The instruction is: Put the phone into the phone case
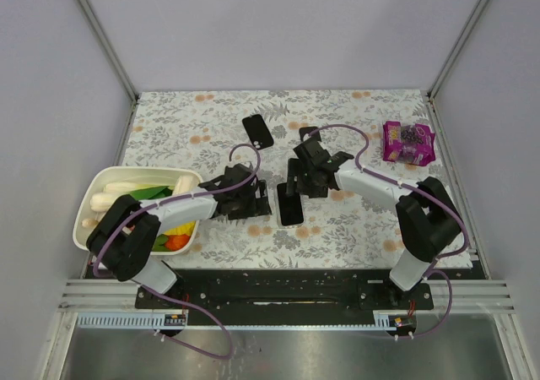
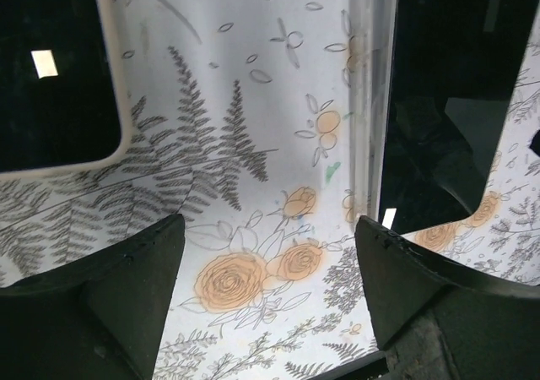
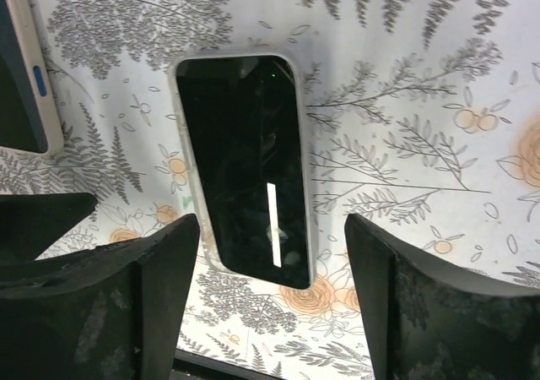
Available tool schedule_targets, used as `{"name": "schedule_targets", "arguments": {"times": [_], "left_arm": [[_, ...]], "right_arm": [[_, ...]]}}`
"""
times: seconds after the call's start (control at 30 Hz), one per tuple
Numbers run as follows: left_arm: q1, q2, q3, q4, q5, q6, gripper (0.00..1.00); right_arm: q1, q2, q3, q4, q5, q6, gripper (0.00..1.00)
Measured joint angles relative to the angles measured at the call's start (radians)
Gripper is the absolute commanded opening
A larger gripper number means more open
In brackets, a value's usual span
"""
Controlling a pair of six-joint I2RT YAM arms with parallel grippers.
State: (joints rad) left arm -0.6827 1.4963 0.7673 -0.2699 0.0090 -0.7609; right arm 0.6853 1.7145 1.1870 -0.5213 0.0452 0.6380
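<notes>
A black phone (image 1: 290, 204) lies flat on the flowered cloth between my two grippers. It rests on a clear case (image 3: 192, 182), whose rim shows along its left and top sides. Whether it sits fully inside I cannot tell. My right gripper (image 1: 305, 176) hovers open, and in its wrist view the phone's (image 3: 245, 160) near end lies below and between its fingers (image 3: 270, 224), untouched. My left gripper (image 1: 253, 201) is open just left of the phone, over bare cloth (image 2: 268, 228). There the phone (image 2: 447, 93) and the case edge (image 2: 364, 101) lie beyond its right finger.
A second black phone (image 1: 257, 131) lies further back on the cloth. A dark screen with a beige rim shows at the left of both wrist views (image 2: 51, 59) (image 3: 17, 84). A white tub (image 1: 82, 224) of vegetables stands left, a purple packet (image 1: 408, 141) back right.
</notes>
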Motion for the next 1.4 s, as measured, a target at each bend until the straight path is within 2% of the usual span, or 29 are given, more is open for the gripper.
{"name": "schedule_targets", "arguments": {"times": [0.07, 0.13, 0.33, 0.53, 0.7, 0.9, 1.23, 1.33, 1.4], "left_arm": [[-0.003, 0.021, 0.013, 0.01, 0.013, -0.001, 0.82], [-0.006, 0.039, 0.024, 0.029, 0.029, -0.005, 0.81], [-0.011, 0.105, 0.072, 0.073, 0.077, -0.024, 0.76], [-0.013, 0.156, 0.106, 0.111, 0.107, -0.043, 0.62], [-0.016, 0.183, 0.123, 0.123, 0.122, -0.055, 0.54], [-0.018, 0.188, 0.123, 0.122, 0.127, -0.058, 0.48], [-0.029, 0.188, 0.123, 0.122, 0.137, -0.056, 0.45], [-0.03, 0.188, 0.123, 0.122, 0.138, -0.056, 0.45], [-0.031, 0.188, 0.123, 0.121, 0.137, -0.056, 0.45]], "right_arm": [[-0.013, -0.024, -0.036, 0.016, -0.006, -0.009, 0.64], [-0.019, -0.025, -0.063, 0.037, -0.013, -0.018, 0.59], [-0.02, -0.024, -0.125, 0.072, -0.047, -0.036, 0.49], [-0.02, -0.009, -0.126, 0.104, -0.069, -0.05, 0.39], [-0.02, 0.017, -0.126, 0.111, -0.088, -0.057, 0.31], [-0.021, 0.035, -0.116, 0.113, -0.113, -0.056, 0.29], [-0.02, 0.041, -0.113, 0.114, -0.119, -0.045, 0.27], [-0.019, 0.041, -0.113, 0.114, -0.117, -0.043, 0.4], [-0.019, 0.04, -0.115, 0.116, -0.11, -0.035, 0.44]]}}
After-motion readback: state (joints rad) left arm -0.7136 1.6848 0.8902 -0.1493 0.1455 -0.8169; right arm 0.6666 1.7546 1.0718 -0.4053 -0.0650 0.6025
